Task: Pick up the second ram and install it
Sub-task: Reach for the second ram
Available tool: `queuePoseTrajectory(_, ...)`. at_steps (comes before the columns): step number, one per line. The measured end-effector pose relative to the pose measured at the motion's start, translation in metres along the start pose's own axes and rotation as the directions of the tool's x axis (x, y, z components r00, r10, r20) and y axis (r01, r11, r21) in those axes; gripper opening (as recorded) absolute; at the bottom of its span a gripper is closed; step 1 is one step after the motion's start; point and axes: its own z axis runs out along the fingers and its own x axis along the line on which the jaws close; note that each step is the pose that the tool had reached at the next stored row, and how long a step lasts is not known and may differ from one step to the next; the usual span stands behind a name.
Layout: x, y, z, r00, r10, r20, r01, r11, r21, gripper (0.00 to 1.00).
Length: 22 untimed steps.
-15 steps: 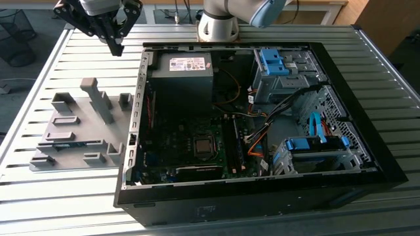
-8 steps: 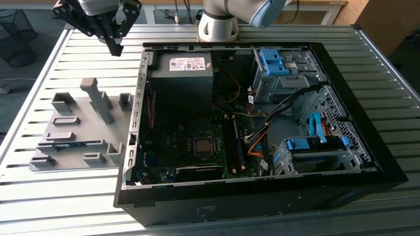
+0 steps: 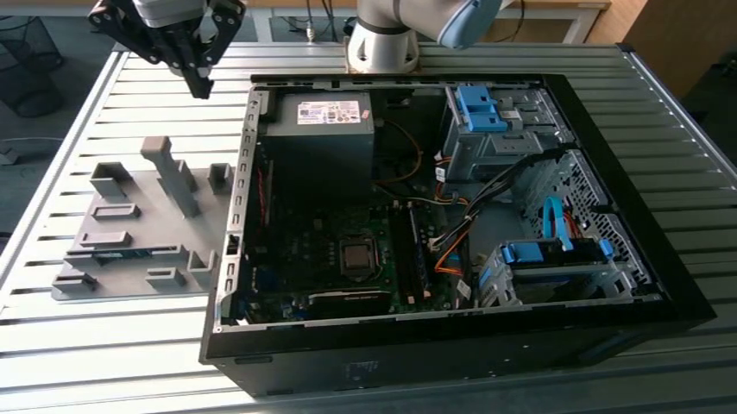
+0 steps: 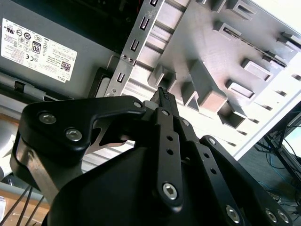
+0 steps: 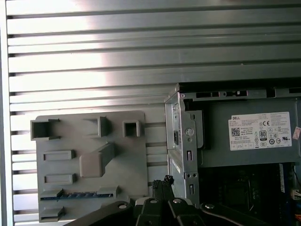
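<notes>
While my black two-finger gripper hangs above the slatted metal table, pinched shut on nothing, the second ram – a thin dark-green circuit-board stick – lies in the grey plastic fixture plate beside the open black computer case – so pickup and install both look undone

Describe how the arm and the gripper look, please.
The gripper is black, with jointed link fingers fastened by silver screws. The arm is a silver-grey tube with a light-blue joint cap.
</notes>
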Motion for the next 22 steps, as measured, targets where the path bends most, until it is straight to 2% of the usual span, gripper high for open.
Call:
queuePoseTrajectory(11, 0.0038, -0.0003, -0.0001, 1.0, 0.0, 0.0, 0.0, 1.0, 0.0, 0.1)
queuePoseTrajectory(15, 0.0084, -0.0012, 0.0, 1.0, 0.0, 0.0, 0.0, 1.0, 0.0, 0.1)
queuePoseTrajectory(18, 0.0116, -0.0041, 0.0002, 1.0, 0.0, -0.0001, 0.0, 1.0, 0.0, 0.1)
queuePoseTrajectory(22, 0.0159, -0.0129, 0.0011, 1.0, 0.0, -0.0003, 0.0, 1.0, 0.0, 0.1)
